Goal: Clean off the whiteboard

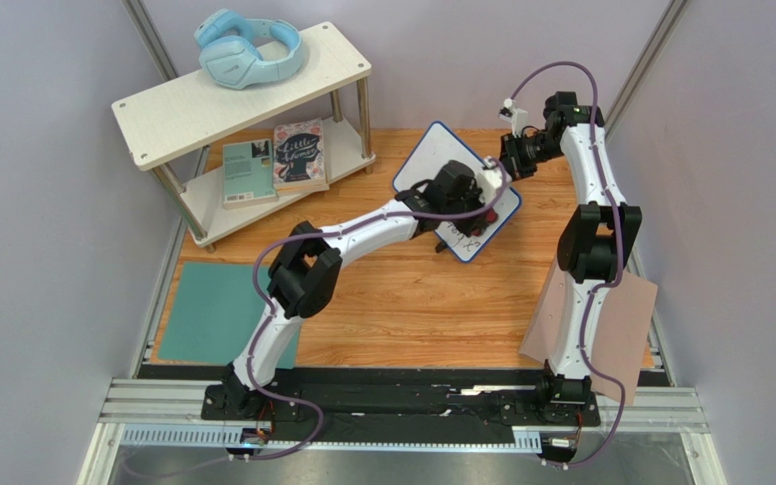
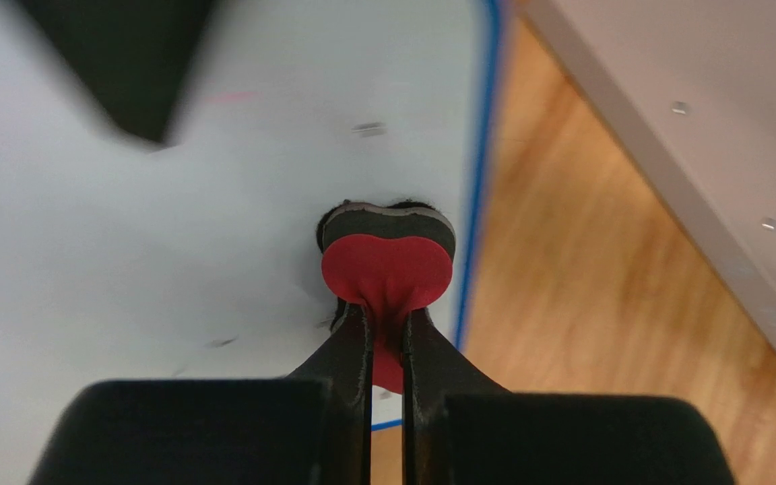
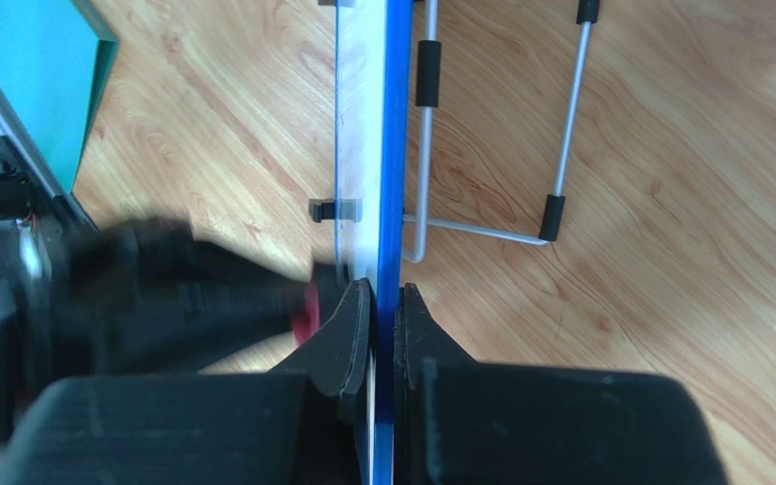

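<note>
The whiteboard [image 1: 431, 154], white with a blue rim, stands tilted on the wooden table near the back middle. Dark marks remain near its lower corner [image 1: 460, 240]. My right gripper [image 1: 501, 162] is shut on the board's right edge, seen edge-on in the right wrist view [image 3: 392, 152]. My left gripper [image 1: 478, 202] is shut on a small red eraser [image 2: 387, 268] with a dark felt pad, pressed against the board's face [image 2: 159, 253] close to its blue rim. The left arm shows blurred in the right wrist view [image 3: 159, 303].
A white two-level shelf [image 1: 250, 86] at the back left carries blue headphones [image 1: 250, 51] and books [image 1: 276, 157]. A teal mat [image 1: 205, 313] lies front left. A pinkish-tan sheet [image 1: 625, 328] lies front right. The board's wire stand [image 3: 493, 131] rests behind it.
</note>
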